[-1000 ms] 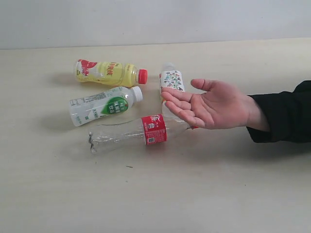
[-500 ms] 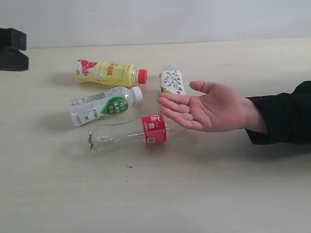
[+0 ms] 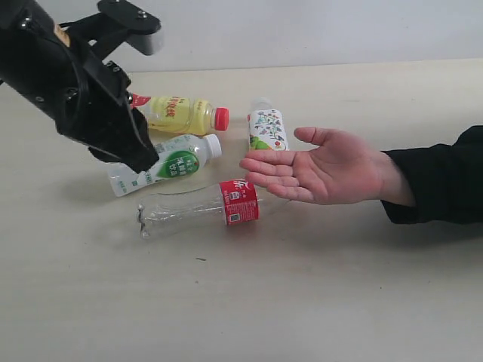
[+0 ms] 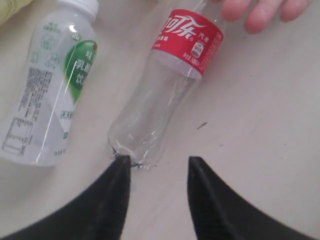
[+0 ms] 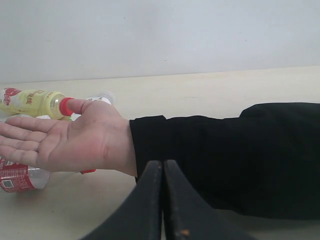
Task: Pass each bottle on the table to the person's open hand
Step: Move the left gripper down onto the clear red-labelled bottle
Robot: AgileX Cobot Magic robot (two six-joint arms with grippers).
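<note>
Plastic bottles rest on the pale beige worktop (image 3: 324, 302): yellow bottle (image 3: 181, 115), white bottle (image 3: 179, 161), red-label bottle (image 3: 198, 207) and cartoon-label bottle (image 3: 266, 127), beside the open hand (image 3: 332, 172). A white wall (image 3: 317, 30) stands behind. The left jaws are parted and empty above the bottles; the right jaws are pressed together.

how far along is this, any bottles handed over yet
Done: nothing. The yellow bottle, milky white bottle, red-label bottle and cartoon-print bottle all lie on the table, and the person's open hand is empty. In hand: the left hand hangs open by the red-label bottle's base, gripping nothing; the right hand is shut, holding nothing. Left: all four handovers.
</note>
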